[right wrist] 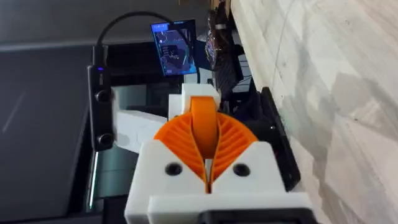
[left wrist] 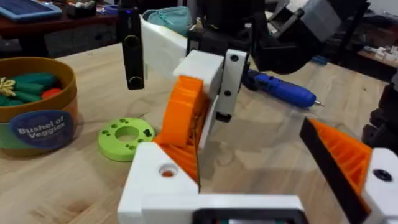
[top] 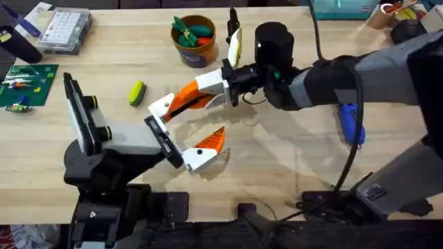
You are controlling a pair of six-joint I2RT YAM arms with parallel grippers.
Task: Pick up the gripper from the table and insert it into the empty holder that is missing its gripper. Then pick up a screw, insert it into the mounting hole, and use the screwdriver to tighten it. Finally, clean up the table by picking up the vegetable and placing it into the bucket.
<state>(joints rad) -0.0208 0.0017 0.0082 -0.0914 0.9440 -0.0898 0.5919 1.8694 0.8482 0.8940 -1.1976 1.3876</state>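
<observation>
Clearly, little of the task was finished. On the pale wooden desk (top: pixel 291 159), the right gripper (top: pixel 168 107) hung mid-desk, its orange-ribbed white fingers pressed together on the orange finger piece in the left gripper's holder, while the left gripper (top: pixel 208 149) stood spread and empty. Toward the far edge, the orange-tan round bucket (top: pixel 194 41) held other toys. The bright blue pen-shaped screwdriver (top: pixel 349 123) lay untouched near the right edge, and the small yellow-green oblong vegetable (top: pixel 136 93) still waited left of centre.

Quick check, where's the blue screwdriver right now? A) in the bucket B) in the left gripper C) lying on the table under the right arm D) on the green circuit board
C: the screwdriver lies flat on the table, partly under the right arm, with neither gripper on it.
</observation>
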